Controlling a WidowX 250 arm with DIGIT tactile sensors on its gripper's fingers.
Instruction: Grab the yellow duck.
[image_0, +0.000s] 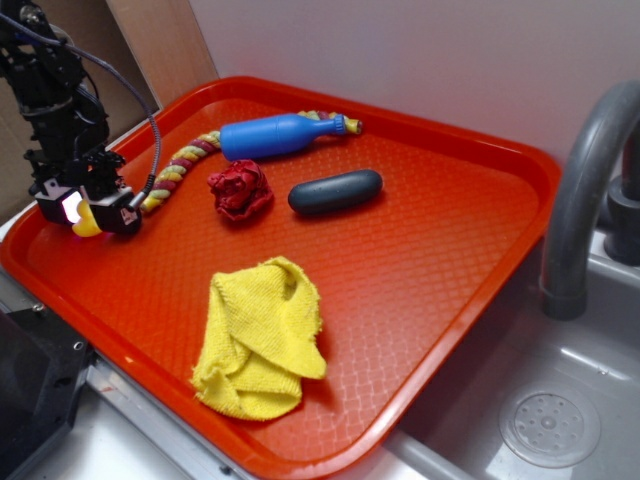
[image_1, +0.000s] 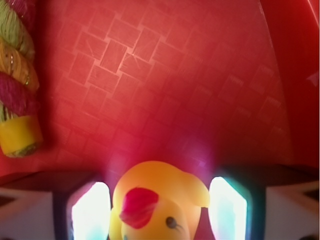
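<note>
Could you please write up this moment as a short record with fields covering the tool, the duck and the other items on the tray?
tool: at the tray's left end, fingers either side of the duck
yellow duck: between the two lit fingers; contact not clear
red tray: carries all the items
braided rope: just right of the tool, running back to the bottle
blue bottle: lying on its side at the back
red cloth ball: mid tray
dark oval object: right of the ball
yellow cloth: crumpled at the front

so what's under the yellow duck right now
The yellow duck sits between the gripper fingers, with the red tray around and beyond it. Its underside is out of view, so whether it rests on the tray or is lifted cannot be told.
</note>
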